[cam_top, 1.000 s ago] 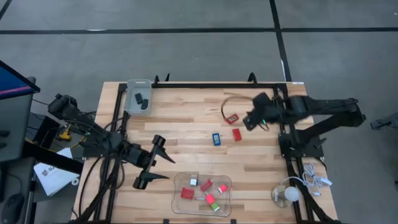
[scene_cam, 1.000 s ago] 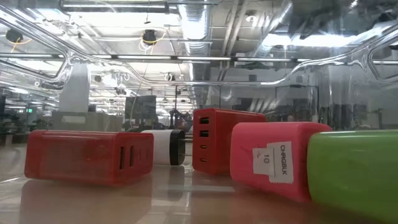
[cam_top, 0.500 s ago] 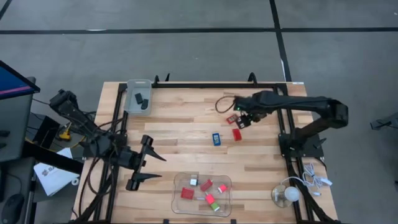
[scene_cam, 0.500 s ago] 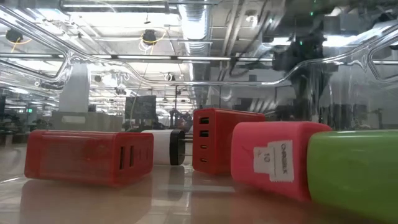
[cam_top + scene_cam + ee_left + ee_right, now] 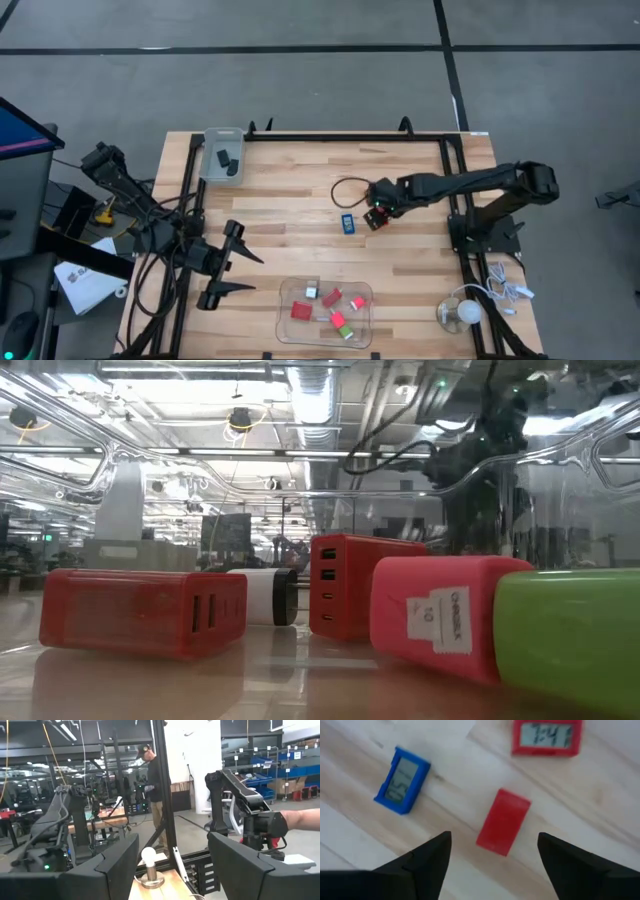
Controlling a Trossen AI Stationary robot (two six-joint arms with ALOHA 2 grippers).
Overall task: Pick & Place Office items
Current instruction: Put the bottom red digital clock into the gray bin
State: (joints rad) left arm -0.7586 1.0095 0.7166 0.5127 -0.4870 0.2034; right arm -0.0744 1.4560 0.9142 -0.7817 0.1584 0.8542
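My right gripper (image 5: 379,207) hangs open over the middle of the table, fingers pointing down. In the right wrist view its fingers (image 5: 495,840) stand on either side of a red rectangular block (image 5: 503,821) that lies flat on the wood, without touching it. A blue clock with a pale display (image 5: 402,780) (image 5: 347,223) lies to the block's left. A red clock (image 5: 547,737) lies beyond the block. My left gripper (image 5: 226,266) waits open near the table's left edge (image 5: 172,850).
A clear tray (image 5: 287,327) at the near edge holds red, green and white chargers (image 5: 140,610). A grey bin (image 5: 212,172) at the far left corner holds black pieces. A white bulb with its cable (image 5: 460,312) sits at the near right corner. A person (image 5: 155,775) stands beyond the table.
My right gripper has reached from the table's right side toward the middle and the near edge, and now stands over the red block. My left gripper has drawn back a little toward the table's left edge.
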